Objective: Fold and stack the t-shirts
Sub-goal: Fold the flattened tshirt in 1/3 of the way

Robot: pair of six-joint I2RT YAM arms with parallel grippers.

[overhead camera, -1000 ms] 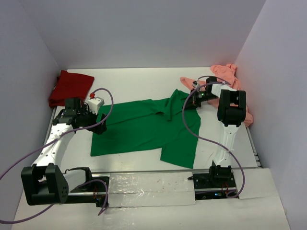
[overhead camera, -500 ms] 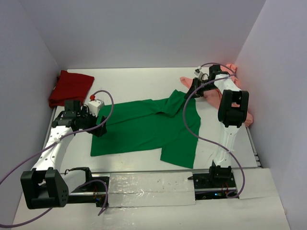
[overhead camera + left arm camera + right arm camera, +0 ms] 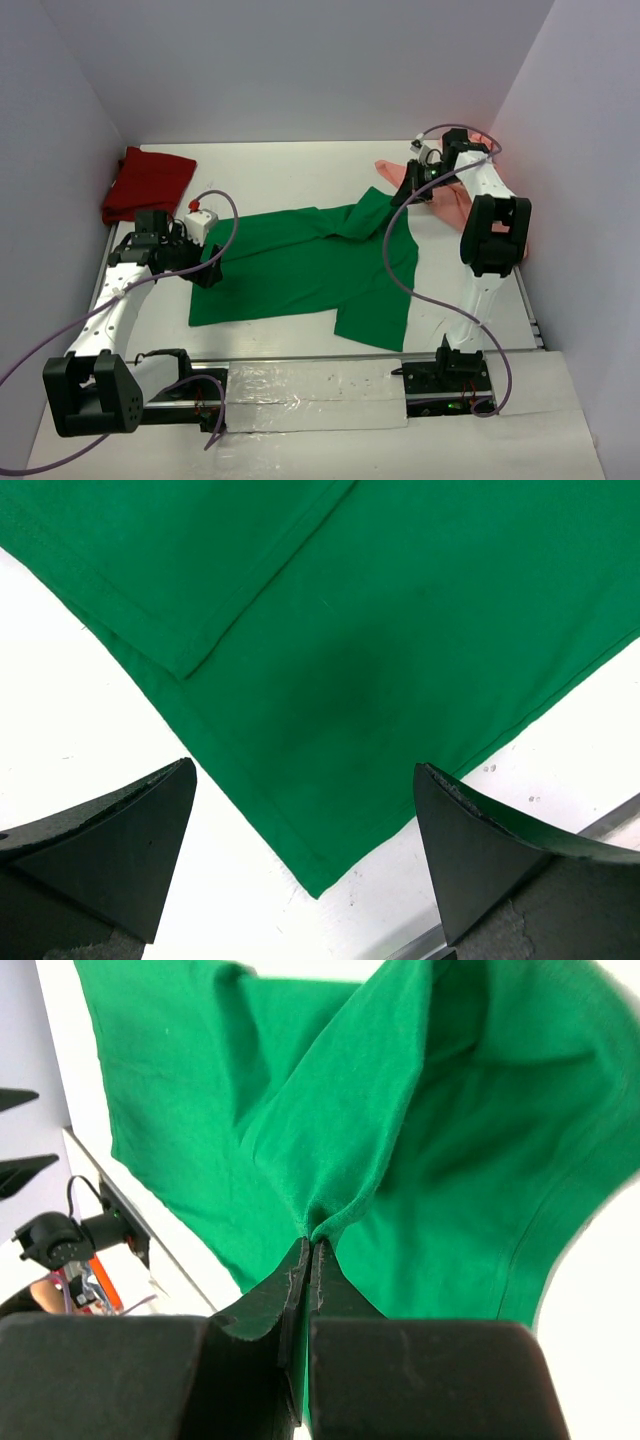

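Fabric of the bright green t-shirt [image 3: 290, 270] is pinched in the right gripper [image 3: 400, 193], whose jaws are pressed tight together on a raised fold at the shirt's far right part. From that pinch the cloth hangs in rumpled ridges, while the rest of the shirt lies spread fairly flat across the middle of the white table [image 3: 280, 165]. The left gripper [image 3: 305, 820] hovers over the shirt's left side with its jaws wide apart and nothing between them but air; in its wrist view a hemmed corner of the green shirt lies on the table below the gap, with a doubled-over flap of the same cloth beyond it. The dark red t-shirt [image 3: 145, 185] sits bunched in the far left corner against the wall, well apart from the green one. The salmon-pink t-shirt [image 3: 447, 205] lies crumpled at the far right, partly under the right arm
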